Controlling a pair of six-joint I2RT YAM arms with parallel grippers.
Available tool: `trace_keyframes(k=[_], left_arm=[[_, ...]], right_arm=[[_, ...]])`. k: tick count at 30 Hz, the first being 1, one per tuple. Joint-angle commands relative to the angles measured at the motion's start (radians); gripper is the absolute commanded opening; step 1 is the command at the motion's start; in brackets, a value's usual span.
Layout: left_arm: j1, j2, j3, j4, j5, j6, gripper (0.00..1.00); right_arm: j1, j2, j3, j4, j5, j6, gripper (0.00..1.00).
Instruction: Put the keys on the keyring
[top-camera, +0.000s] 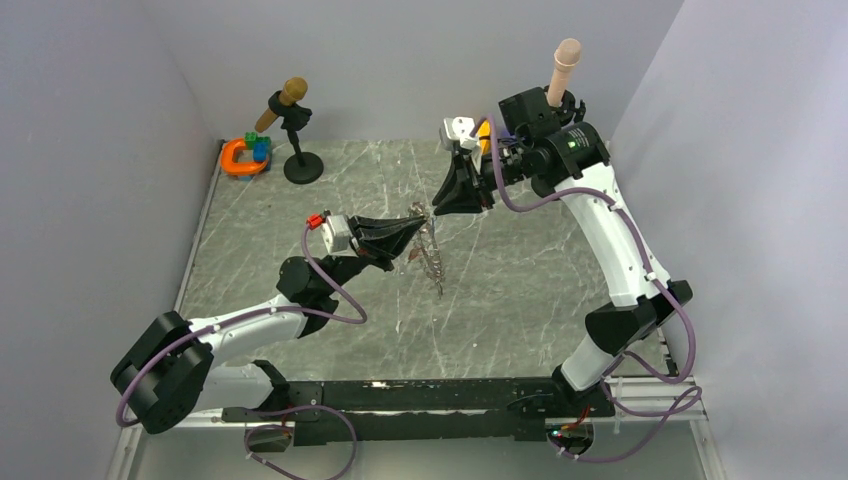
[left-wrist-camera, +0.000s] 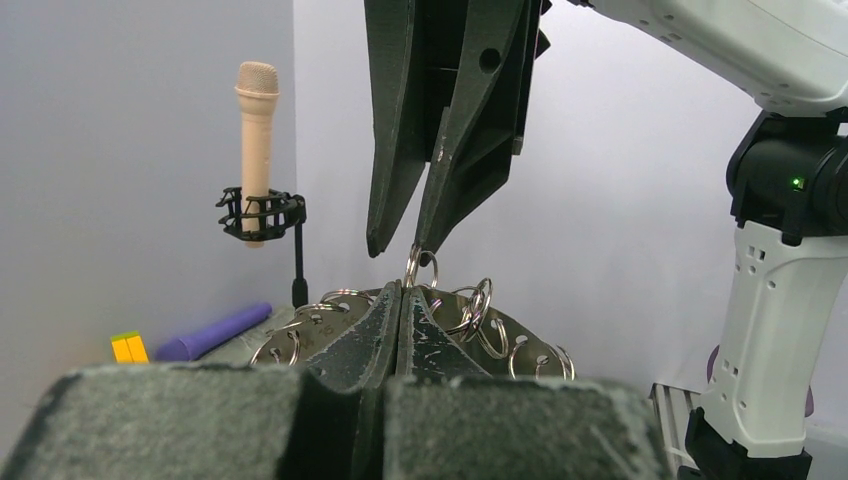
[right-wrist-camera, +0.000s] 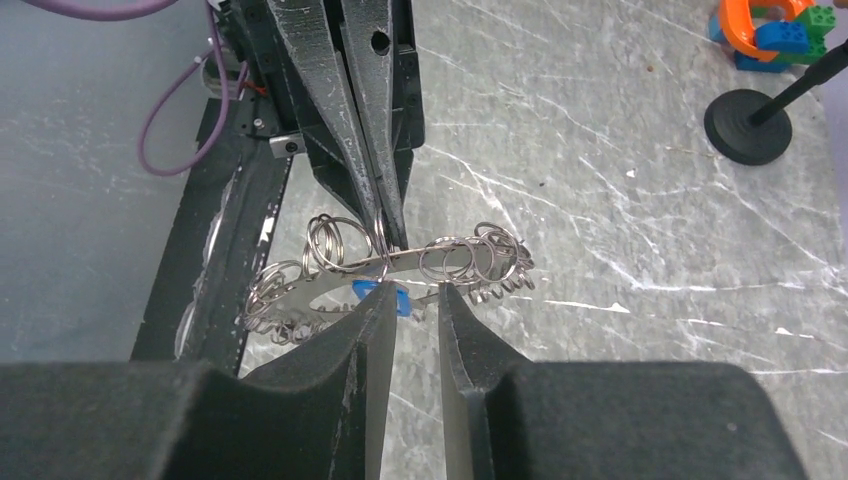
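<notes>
Left fingers (right-wrist-camera: 380, 200): pressed together and clamped on the rim of the keyring (right-wrist-camera: 455, 262), carrying it clear above the bench (right-wrist-camera: 620, 230).
Right fingers (right-wrist-camera: 372, 325): apart by a narrow gap, with their tips at the edge of the keyring opposite the left fingers. In the left wrist view they reach down from above; one tip touches a small upright loop on the ring and the other stands just beside it.
Keyring: a flat grey metal ring, its rim fringed with small wire loops. It is held in the air between the two arms over the middle of the bench. In the top view it hangs edge-on, sloping down from the left fingers.
Blue key (right-wrist-camera: 395, 298): a tiny blue piece at the ring's edge, against the tip of one right finger and partly hidden by it. Whether it is gripped, or already on the ring, cannot be told.
Dark microphone (top-camera: 290, 95): on a black stand with a round base, far left of the bench.
Pale microphone (top-camera: 566, 65): upright in a black clip, behind the right arm.
Orange C-shaped toy (top-camera: 237, 155): far left corner of the bench, with green and blue blocks touching it.
Purple cylinder (left-wrist-camera: 215, 332): lying on the bench near the wall.
Yellow block (left-wrist-camera: 128, 347): just beside the purple cylinder.
</notes>
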Motion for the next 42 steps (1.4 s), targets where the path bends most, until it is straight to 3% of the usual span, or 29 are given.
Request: trace_keyframes(k=[1,12,21,30,42], left_arm=[[0.0,-0.012,0.044,0.077,-0.029,-0.001,0.0],[0.001,-0.05,0.034,-0.01,-0.056,0.058,0.0],[0.0,-0.055,0.036,-0.026,-0.068,0.075,0.0],[0.0,-0.04,0.04,-0.007,-0.053,0.06,0.0],[0.001,-0.028,0.045,0.011,-0.049,0.055,0.0]], right_arm=[[0.002,-0.017,-0.02,0.035,-0.042,0.029,0.25],[-0.006,-0.038,0.023,0.074,0.037,0.12,0.33],[0.001,-0.058,-0.064,0.089,0.005,0.145,0.35],[0.003,-0.039,-0.072,0.149,0.031,0.216,0.3],[0.013,-0.039,-0.107,0.152,0.037,0.222,0.13]])
